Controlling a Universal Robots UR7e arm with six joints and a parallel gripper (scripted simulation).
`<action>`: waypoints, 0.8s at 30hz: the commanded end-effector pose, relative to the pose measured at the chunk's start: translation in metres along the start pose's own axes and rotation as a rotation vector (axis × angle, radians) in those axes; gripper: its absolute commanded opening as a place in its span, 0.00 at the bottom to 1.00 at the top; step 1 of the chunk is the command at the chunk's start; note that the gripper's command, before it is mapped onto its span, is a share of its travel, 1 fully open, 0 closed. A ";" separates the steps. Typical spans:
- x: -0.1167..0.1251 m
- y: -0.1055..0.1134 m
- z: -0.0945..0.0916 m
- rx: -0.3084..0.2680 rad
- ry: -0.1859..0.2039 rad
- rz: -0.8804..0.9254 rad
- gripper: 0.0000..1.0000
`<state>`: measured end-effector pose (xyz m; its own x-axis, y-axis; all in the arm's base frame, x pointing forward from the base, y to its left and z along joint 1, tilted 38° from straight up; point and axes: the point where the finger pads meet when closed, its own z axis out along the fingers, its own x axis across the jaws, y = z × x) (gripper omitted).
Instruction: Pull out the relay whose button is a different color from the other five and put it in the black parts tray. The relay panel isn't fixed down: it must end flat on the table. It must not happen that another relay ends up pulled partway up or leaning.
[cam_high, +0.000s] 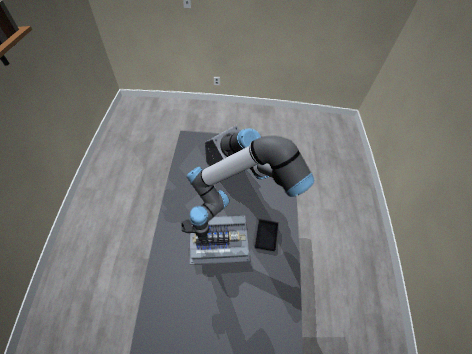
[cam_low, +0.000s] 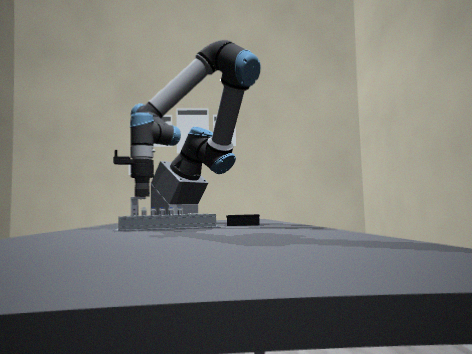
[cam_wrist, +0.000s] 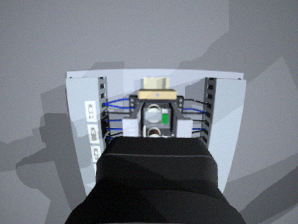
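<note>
The grey relay panel (cam_high: 219, 246) lies flat on the dark table, with a row of relays across its middle. My gripper (cam_high: 201, 240) points straight down over the left end of that row and has its fingers at the second relay (cam_low: 135, 205) from that end. In the wrist view the light grey fingertips show on both sides of the row. Just past the gripper body, a relay with a green button (cam_wrist: 162, 117) shows on the panel (cam_wrist: 156, 129). The black parts tray (cam_high: 266, 235) sits right of the panel.
The arm's base block (cam_low: 179, 187) stands just behind the panel. The tray also shows in the side view (cam_low: 243, 219), low and close to the panel's right end (cam_low: 167, 221). A cream terminal block (cam_wrist: 157, 87) sits at the row's far end.
</note>
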<state>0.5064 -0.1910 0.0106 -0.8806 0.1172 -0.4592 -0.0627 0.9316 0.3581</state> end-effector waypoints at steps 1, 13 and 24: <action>0.000 0.000 0.000 0.001 -0.021 0.000 0.00; 0.000 0.000 -0.001 0.001 -0.035 0.000 0.00; 0.001 0.000 -0.001 0.001 -0.049 0.000 0.00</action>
<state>0.5052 -0.1909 0.0102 -0.8587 0.1327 -0.4951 -0.0625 0.9316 0.3581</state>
